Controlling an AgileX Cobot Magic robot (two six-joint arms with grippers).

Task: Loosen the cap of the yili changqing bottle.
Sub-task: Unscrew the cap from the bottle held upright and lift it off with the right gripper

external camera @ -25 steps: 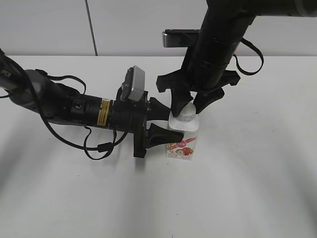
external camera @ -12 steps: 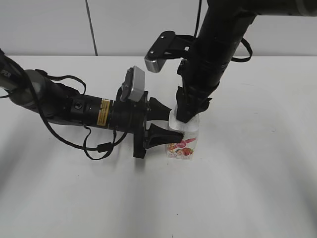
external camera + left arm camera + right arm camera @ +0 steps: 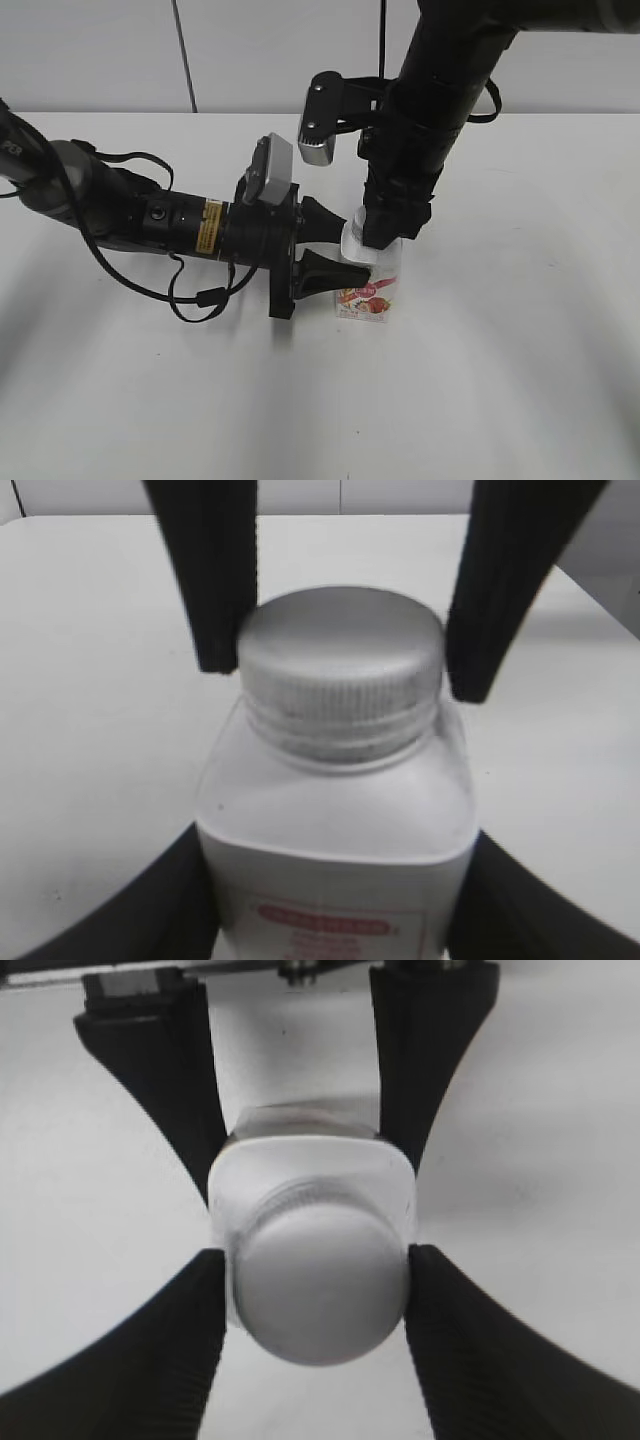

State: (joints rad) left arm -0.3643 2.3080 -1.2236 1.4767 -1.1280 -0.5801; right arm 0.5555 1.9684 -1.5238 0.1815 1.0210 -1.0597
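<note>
White tabletop point(image 3: 520, 380) under a pale wall. At its middle the right gripper point(image 3: 383, 236), coming straight down, pinches the cap point(image 3: 340, 660) between its fingers point(image 3: 190, 1350); over the last second its wrist has swung round (the camera block now faces left), so a twist has likely been applied. The left gripper point(image 3: 335, 250), reaching in sideways, clamps the body of the yili changqing bottle point(image 3: 368, 290), which stands upright. Whether the cap has actually broken loose cannot be told.
</note>
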